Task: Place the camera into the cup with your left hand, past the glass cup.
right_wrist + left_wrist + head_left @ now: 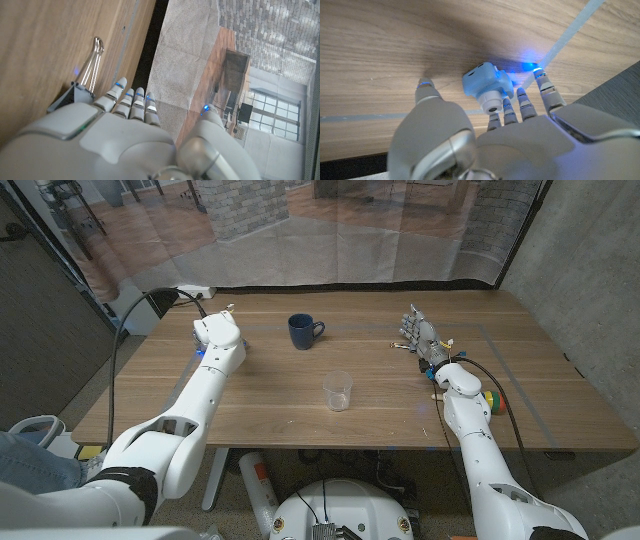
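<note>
Two hands over wooden worktop (pixel 300 395). Left hand (pixel 485 135) at far left part, above small light-blue camera (pixel 485 85); fingers (pixel 525 102) reach down around camera and seem to touch its near side, thumb apart on other side; not gripping it. Dark blue cup (pixel 302 331) stands upright at far middle, handle toward robot's right. Glass cup (pixel 338 391) nearer robot, upright, well apart from blue one. Right hand (pixel 421 334) at right side, fingers straight and close together, holding nothing; binder clip (pixel 82 82) just beside it.
</note>
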Controlling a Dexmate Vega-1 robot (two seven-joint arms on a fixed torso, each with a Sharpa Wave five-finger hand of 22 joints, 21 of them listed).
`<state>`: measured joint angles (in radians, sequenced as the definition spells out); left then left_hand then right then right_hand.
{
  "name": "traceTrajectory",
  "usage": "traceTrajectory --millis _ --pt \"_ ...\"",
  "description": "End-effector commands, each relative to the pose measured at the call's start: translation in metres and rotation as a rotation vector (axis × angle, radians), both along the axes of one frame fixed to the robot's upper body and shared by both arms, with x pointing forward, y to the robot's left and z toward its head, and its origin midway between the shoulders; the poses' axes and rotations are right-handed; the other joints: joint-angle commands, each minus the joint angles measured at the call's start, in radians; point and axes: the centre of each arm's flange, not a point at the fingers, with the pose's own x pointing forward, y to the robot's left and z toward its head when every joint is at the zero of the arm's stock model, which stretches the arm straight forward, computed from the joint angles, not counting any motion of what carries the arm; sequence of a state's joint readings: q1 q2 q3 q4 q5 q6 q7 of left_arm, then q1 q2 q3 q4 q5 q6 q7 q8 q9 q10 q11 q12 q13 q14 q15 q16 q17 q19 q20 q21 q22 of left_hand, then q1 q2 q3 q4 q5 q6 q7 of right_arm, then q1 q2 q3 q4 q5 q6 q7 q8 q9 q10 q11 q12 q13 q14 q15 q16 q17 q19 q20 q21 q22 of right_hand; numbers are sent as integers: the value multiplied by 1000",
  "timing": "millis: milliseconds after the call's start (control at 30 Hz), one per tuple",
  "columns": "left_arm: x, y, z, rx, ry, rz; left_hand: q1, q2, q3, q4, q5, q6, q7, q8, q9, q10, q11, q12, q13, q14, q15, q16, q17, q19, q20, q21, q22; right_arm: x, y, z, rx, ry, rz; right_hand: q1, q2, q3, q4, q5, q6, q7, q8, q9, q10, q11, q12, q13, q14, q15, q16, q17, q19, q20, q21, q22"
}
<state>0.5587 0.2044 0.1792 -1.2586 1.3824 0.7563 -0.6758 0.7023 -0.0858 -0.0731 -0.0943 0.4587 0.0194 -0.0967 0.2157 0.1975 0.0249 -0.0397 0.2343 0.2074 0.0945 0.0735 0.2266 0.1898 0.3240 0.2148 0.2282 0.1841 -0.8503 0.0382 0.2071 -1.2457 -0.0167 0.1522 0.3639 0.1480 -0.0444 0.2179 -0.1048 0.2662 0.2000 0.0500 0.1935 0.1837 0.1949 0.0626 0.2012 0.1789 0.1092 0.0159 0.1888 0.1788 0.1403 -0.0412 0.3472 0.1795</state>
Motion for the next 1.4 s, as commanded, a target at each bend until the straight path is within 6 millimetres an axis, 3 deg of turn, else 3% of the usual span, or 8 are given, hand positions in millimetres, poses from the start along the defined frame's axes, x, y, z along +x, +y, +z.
traceTrajectory --millis 33,233,467,633,733,1000,1100,1400 --pt "2 -6 -4 6 19 22 57 31 15 -19 5 34 -6 16 7 36 -14 16 6 57 -18 18 9 82 0 26 8 -1 -1 0 -2 -5 6 0 11 -3 0 4 5 -8 2 4 9 3 7 3 8 3 3 6 9 -17 -7 1" --pt "-2 -8 -8 16 4 53 138 79 48 -41 -6 62 -8 22 8 67 -34 27 12 98 -37 26 17 153 -1 43 8 -2 -1 0 -7 -9 13 0 11 -4 0 4 5 -8 2 4 8 2 7 3 9 2 4 6 11 -17 -9 1" --pt "-7 -12 -11 35 -48 106 317 149 120 -70 -78 176 -9 57 13 161 -59 57 29 206 -65 47 30 279 -3 69 6 -3 -1 2 -10 -14 22 1 11 -5 -1 4 5 -10 2 4 10 -1 7 3 12 2 4 6 15 -16 -10 1" --pt "-9 -15 -12 51 -108 129 452 198 186 -70 -186 293 -2 95 19 264 -64 89 48 308 -87 75 52 397 -7 103 6 -4 -2 4 -17 -21 26 1 10 -6 -1 4 4 -10 1 4 12 -2 8 3 13 1 4 6 19 -16 -11 1" --pt "-9 -18 -13 66 -148 151 505 214 217 -67 -231 387 1 130 24 331 -83 109 59 380 -116 98 66 438 -32 116 6 -4 -3 5 -21 -24 27 1 10 -6 -1 5 5 -10 2 4 12 -3 8 3 15 0 5 6 20 -17 -12 1" --pt "-6 -23 -14 89 -220 172 581 227 271 -63 -257 556 22 190 23 497 -113 156 83 510 -165 134 89 498 -102 147 10 -4 -6 4 -17 -21 24 1 10 -8 -1 5 5 -11 1 4 14 -1 8 3 17 -1 5 6 24 -16 -14 1" --pt "-5 -23 -15 88 -219 178 602 227 287 -65 -258 596 22 203 21 535 -87 164 91 553 -181 145 94 516 -123 158 10 -3 -7 4 -18 -20 24 0 10 -8 -1 5 5 -10 2 4 13 -1 8 3 17 0 5 6 25 -15 -14 1" --pt "-5 -22 -17 73 -215 174 631 226 309 -66 -259 642 26 215 17 579 -87 172 103 597 -188 154 103 531 -150 171 10 -2 -6 4 -21 -14 26 1 10 -9 -1 5 5 -11 2 4 13 -2 7 3 18 0 5 6 27 -15 -17 2"
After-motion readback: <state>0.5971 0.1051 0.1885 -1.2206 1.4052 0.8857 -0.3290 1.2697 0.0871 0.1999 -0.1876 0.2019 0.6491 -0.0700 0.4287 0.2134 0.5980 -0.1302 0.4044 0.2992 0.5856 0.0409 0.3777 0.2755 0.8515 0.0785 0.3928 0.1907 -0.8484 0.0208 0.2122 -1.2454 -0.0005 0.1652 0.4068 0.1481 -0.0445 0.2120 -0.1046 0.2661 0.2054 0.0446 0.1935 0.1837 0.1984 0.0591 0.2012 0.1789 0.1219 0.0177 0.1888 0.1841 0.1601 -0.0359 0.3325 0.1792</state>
